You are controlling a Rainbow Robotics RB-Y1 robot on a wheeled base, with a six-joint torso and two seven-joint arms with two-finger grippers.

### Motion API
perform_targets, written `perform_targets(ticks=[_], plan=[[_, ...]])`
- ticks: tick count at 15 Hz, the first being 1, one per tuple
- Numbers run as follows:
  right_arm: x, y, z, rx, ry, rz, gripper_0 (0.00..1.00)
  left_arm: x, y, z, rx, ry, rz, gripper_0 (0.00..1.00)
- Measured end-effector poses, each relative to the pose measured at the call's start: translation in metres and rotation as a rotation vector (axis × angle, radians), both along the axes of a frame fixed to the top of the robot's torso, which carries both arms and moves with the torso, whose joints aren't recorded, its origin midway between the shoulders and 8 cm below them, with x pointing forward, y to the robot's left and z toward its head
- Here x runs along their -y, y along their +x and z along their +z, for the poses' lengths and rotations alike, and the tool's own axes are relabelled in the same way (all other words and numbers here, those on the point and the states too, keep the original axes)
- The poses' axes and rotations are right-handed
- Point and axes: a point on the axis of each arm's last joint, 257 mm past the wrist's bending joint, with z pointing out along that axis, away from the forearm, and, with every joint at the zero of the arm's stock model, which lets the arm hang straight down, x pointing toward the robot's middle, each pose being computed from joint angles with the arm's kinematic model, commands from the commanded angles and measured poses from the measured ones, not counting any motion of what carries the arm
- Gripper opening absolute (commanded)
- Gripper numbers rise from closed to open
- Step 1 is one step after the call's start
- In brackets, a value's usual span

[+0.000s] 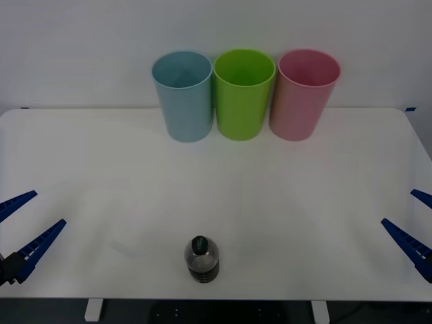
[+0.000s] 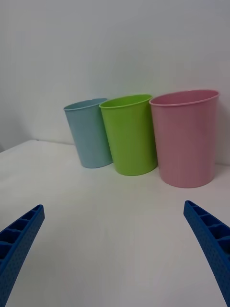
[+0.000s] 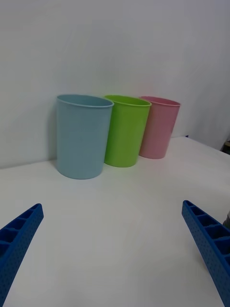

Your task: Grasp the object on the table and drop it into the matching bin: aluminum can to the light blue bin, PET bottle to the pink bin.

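- I see the small clear plastic PET bottle (image 1: 202, 259) with dark liquid and black cap standing upright near the front edge of the wide white table (image 1: 304, 196), about midway across.
- Along the far edge stand three tall round plastic bins in a row, close together: light blue bin (image 1: 183, 96) on my left, lime green bin (image 1: 244, 93) in the middle, pink bin (image 1: 303, 94) on my right.
- Left gripper (image 1: 23, 225) sits over the table's left edge, blue ribbed fingers spread, holding nothing.
- Right gripper (image 1: 413, 223) at the right edge, fingers likewise spread and empty.
- Both grippers are well apart from the bottle.
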Motion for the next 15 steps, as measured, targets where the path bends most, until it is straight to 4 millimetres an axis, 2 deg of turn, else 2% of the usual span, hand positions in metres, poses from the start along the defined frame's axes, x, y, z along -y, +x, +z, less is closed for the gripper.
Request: perform_targets(ticks=[7,15], plan=[[-0.007,0.002,0.000,0.005,0.007,0.006,1.00,0.000,0.000,0.000,0.000,0.000,0.000,1.00],[-0.045,-0.002,-0.017,-0.027,-0.030,0.137,1.00,0.000,0.000,0.000,0.000,0.000,0.000,1.00]])
